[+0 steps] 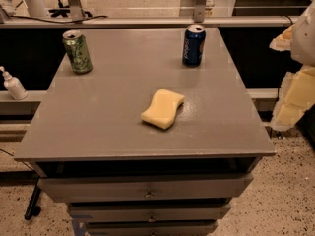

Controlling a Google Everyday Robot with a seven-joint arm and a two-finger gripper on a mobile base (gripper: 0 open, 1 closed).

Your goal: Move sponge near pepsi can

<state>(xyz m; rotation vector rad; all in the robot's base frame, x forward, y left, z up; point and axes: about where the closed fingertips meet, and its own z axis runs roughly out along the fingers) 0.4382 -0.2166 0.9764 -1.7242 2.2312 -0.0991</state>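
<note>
The pale yellow sponge (163,108) with wavy sides lies flat near the middle of the grey table top (98,117). The dark blue pepsi can (193,45) stands upright at the back of the table, right of centre, well behind the sponge. My gripper (294,90) is at the right edge of the view, off the table's right side and above the floor, with pale yellow blocky fingers (288,113). It holds nothing and is well apart from the sponge.
A green patterned can (77,52) stands upright at the back left of the table. A white pump bottle (13,84) sits on a ledge to the left. Drawers (147,191) are below the table top. A rail runs behind the table.
</note>
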